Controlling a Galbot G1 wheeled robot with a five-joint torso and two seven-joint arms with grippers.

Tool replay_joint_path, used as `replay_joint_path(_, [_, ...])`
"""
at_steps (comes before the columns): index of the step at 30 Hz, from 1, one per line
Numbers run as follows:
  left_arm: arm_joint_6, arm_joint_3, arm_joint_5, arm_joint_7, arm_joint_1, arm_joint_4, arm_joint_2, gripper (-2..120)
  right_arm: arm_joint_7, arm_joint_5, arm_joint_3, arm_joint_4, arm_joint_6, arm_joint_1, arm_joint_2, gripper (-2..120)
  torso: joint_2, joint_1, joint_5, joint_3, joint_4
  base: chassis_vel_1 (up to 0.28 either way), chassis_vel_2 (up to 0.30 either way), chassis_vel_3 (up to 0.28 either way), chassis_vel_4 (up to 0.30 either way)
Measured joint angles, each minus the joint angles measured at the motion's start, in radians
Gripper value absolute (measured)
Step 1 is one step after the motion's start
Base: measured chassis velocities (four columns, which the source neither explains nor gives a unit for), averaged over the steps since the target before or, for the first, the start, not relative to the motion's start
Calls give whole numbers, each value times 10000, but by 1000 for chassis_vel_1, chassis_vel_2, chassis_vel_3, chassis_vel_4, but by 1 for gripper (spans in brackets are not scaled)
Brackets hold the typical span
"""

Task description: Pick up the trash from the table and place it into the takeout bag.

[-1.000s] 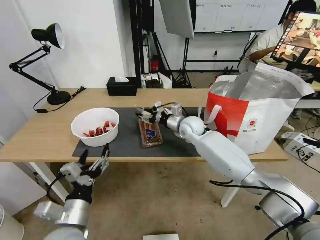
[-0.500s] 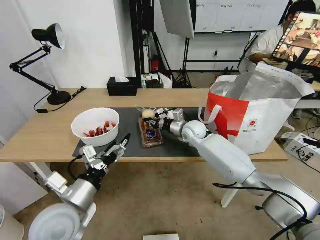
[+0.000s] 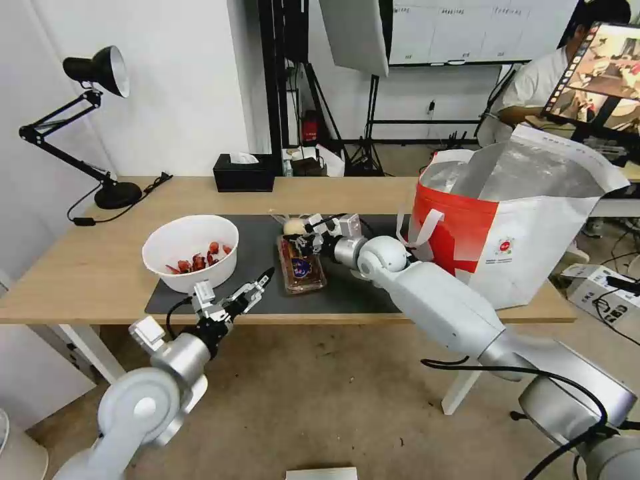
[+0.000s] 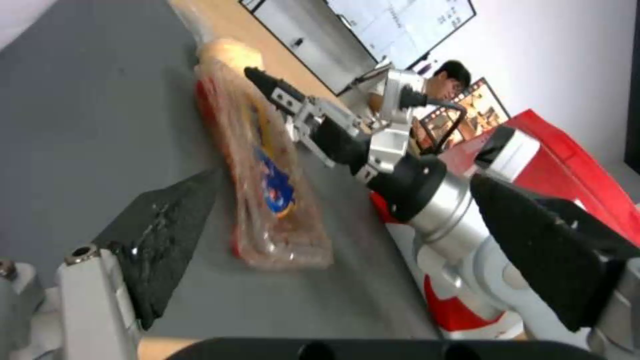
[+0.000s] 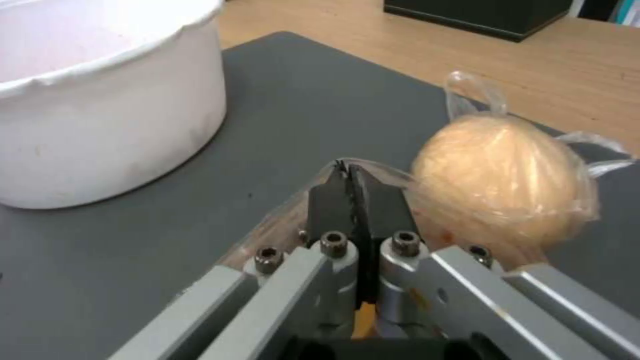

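On the dark mat [image 3: 257,250] of the table [image 3: 80,267] lie the trash items. The white bowl [image 3: 190,252] with red scraps stands left. At centre lies the clear clamshell tray [image 3: 301,268], with the knotted bag holding a beige lump [image 3: 293,227] at its far end. My right gripper [image 3: 308,235] reaches in from the right, shut on the tray's far rim beside the lump [image 5: 500,175]; its fingertips [image 5: 331,195] are pressed together. At the table's front edge my left gripper [image 3: 257,287] is open, pointing at the tray [image 4: 267,190]. The takeout bag [image 3: 507,220] stands open at the right.
A black tissue box [image 3: 243,173] sits at the table's back edge. A black desk lamp [image 3: 100,120] with its cable stands on the far left corner. In the right wrist view the bowl [image 5: 100,100] is close beside the gripper.
My left arm swung along the table's front edge toward the tray. My right gripper, open a second ago, has shut at the tray's far end.
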Motion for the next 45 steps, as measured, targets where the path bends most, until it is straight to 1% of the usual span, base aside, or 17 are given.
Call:
replay_joint_path(5, [144, 439, -431, -205, -786, 428, 163, 100, -17, -13, 0, -42, -24, 8, -59, 0, 0, 0, 1, 0, -1, 0, 0, 0, 0])
replay_joint_path(8, [225, 546, -625, -333, -1041, 576, 173, 100, -28, -24, 2, -56, -40, 6, -62, 0, 0, 1, 1, 0, -1, 0, 0, 0, 0])
replay_joint_path(18, [300, 884, -946, -510, -1502, 992, 73, 100, -49, -55, 3, -65, -64, -38, -95, 0, 0, 0, 1, -1, 0, 0, 0, 0, 0])
replay_joint_path(31, [523, 1259, -1462, -561, -1974, 1186, 88, 100, -58, -100, 135, 127, -109, -303, -225, 0, 0, -1, 1, -1, 0, 0, 0, 0, 0])
replay_joint_path(32, [663, 1328, -1576, -668, -2062, 1234, 48, 100, -57, -100, 165, 179, -117, -333, -253, 0, 0, -1, 2, -1, 0, 0, 0, 0, 0])
replay_joint_path(36, [820, 1434, -1692, -848, -2198, 1351, -64, 100, -56, -101, 193, 235, -124, -352, -314, 0, 0, -1, 2, -1, 0, 0, 0, 0, 0])
replay_joint_path(45, [1056, 1715, -1689, -1320, -2445, 1515, -296, 100, -54, -99, 241, 355, -143, -380, -426, 0, 0, -1, 2, 0, 0, 0, 0, 0, 0])
